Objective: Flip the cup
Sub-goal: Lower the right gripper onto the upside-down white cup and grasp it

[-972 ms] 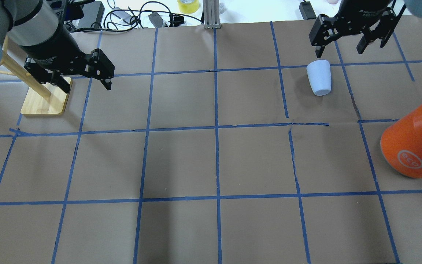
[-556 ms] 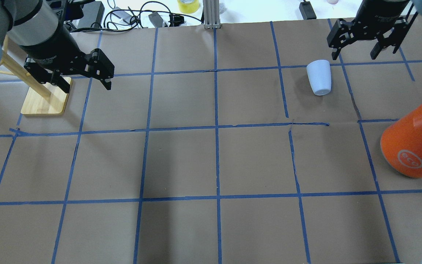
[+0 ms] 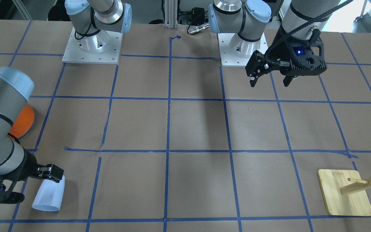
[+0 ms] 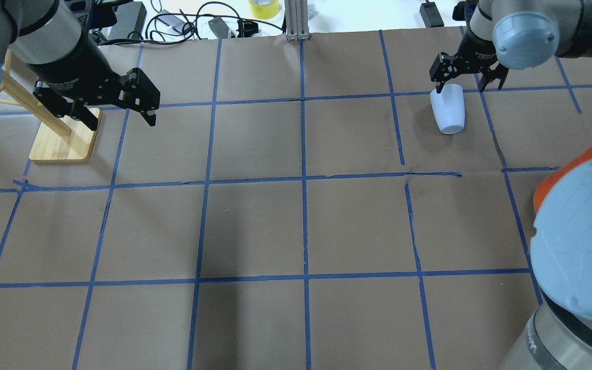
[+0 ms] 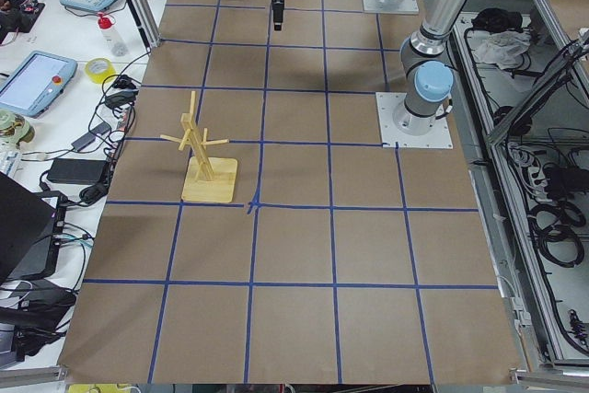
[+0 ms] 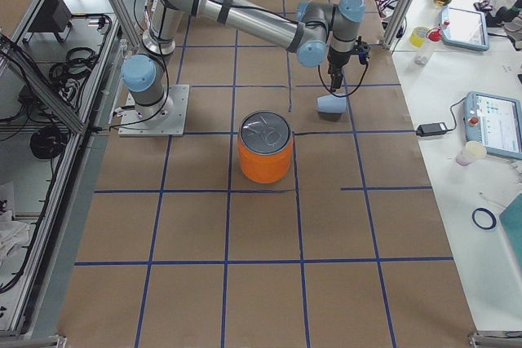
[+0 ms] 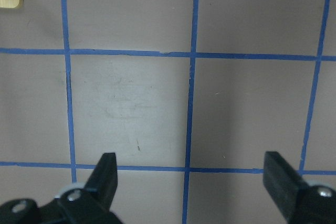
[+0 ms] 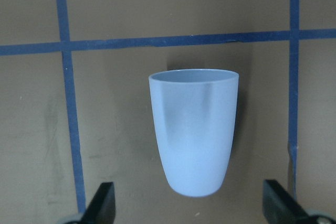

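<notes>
Overhead, you see the cup (image 4: pixel 447 110) lying on its side in the far right square, rim pointing away from the robot. The right gripper (image 4: pixel 468 82) hangs just over it. In the right wrist camera its fingers (image 8: pixel 102 205) stand spread wide to either side, apparently clear of the walls, and their tips are in view. The left gripper (image 7: pixel 190 166), jaws also spread, holds nothing. You're at the approach. Next, lower and close squarely across the walls before turning it.

Two robot arms (image 3: pixel 237 16) stand bolted to metal plates (image 3: pixel 72 56) at the top of the front-facing view in a robotics lab. Blue tape (image 4: pixel 305 231) grids the paper-covered table (image 4: pixel 255 226). Teach pendants (image 5: pixel 37 82) line the side view's left edge.
</notes>
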